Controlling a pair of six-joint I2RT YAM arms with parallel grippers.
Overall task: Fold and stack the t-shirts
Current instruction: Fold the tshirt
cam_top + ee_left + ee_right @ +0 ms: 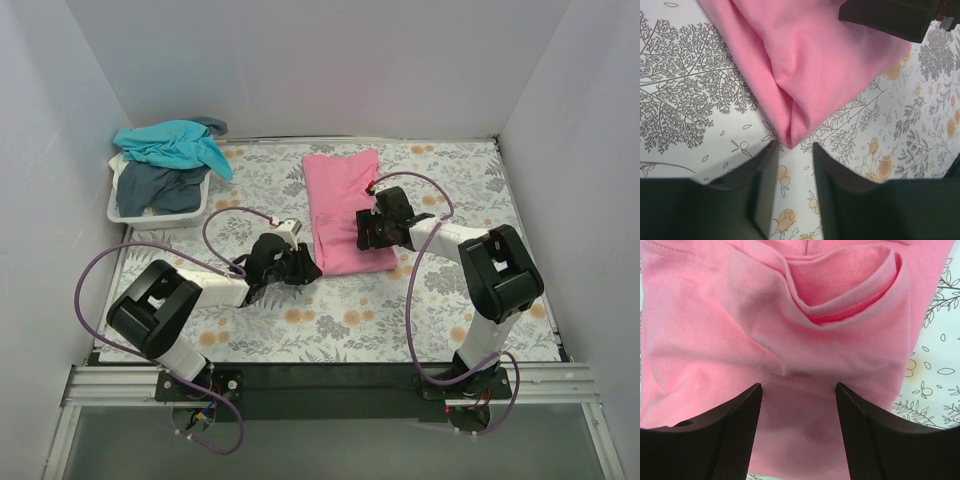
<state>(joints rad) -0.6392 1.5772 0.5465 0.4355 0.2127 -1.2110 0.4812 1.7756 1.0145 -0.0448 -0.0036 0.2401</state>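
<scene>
The pink t-shirt [340, 205] lies in the middle of the table, folded into a long strip that runs from 12 to 6 o'clock in the top view. Its near end is slightly rumpled. In the right wrist view a hemmed sleeve opening [850, 295] curls up from the cloth towards 1 o'clock.

The right gripper [372, 228] hangs over the strip's near right part. Its jaws are spread wide with pink cloth beneath them and nothing clamped between them. I cannot tell whether the fingertips [754, 392] touch the cloth.

The left gripper [300, 266] sits at about 7 o'clock from the shirt, at its near left corner. In the left wrist view the jaws stand apart. The pointed corner of the shirt lies just ahead of the gap, and nothing is held.

At 10 o'clock from the pink shirt, well apart from it, a white plastic basket [125, 212] stands at the table's far left. The teal t-shirt [172, 143] is heaped on top and spills over the rim. The dark grey-blue t-shirt [158, 186] is bunched under it. A floral tablecloth [330, 320] covers the table.
</scene>
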